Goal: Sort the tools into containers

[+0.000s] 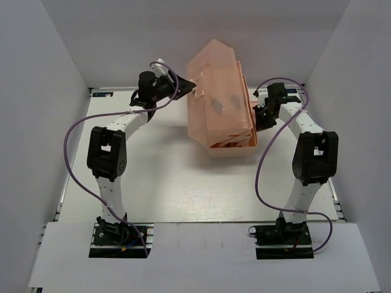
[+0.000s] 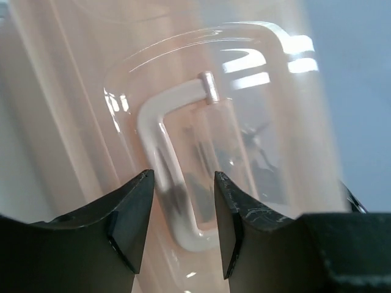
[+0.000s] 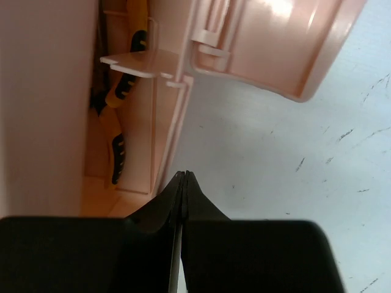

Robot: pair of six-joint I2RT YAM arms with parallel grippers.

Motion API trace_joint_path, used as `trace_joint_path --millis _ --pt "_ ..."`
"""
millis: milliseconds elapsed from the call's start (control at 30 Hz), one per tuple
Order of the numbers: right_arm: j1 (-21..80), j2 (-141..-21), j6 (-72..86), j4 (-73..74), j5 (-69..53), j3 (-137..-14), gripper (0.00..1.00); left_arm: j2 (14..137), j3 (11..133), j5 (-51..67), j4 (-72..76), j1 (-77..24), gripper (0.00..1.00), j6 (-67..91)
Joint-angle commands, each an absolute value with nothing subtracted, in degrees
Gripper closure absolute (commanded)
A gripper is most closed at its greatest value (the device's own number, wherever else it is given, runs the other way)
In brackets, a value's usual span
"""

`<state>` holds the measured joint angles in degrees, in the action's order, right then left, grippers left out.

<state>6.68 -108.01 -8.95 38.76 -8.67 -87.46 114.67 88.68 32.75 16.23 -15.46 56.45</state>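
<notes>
White tabletop (image 1: 183, 195) carried the pink toolbox (image 1: 220, 104) far and centre, between my tools. My left tool (image 2: 183, 189) stood half-wide astride its white lid handle (image 2: 153, 122), the loop running straight ahead; my right tool (image 3: 183, 177), closed tight, sat beside the toolbox's right wall.

A white table (image 1: 183, 195), faintly scuffed with dark marks, sat boxed in by plain white walls (image 1: 36, 79) on three sides, with a white panel (image 1: 201, 256) across its near edge.
</notes>
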Motion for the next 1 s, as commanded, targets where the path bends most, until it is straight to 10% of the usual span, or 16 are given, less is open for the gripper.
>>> trace_joint_path --millis 0,400,600,967 --pt "5.54 -107.84 -6.68 39.46 -13.01 -90.70 1.00 117.17 89.92 42.73 14.51 -20.38 0.45 57.13" --pt "1.76 -103.54 -6.41 37.27 -1.94 -88.60 1.00 95.21 81.66 31.30 7.40 -17.67 0.34 48.00" --pt "0.70 -95.82 -10.80 33.23 -7.55 -82.19 0.14 81.76 72.00 21.29 -10.48 -17.14 0.09 33.45" --pt "0.61 -79.82 -4.31 39.65 -8.85 -74.83 0.10 60.56 57.39 5.80 -21.09 -17.14 0.00 21.53"
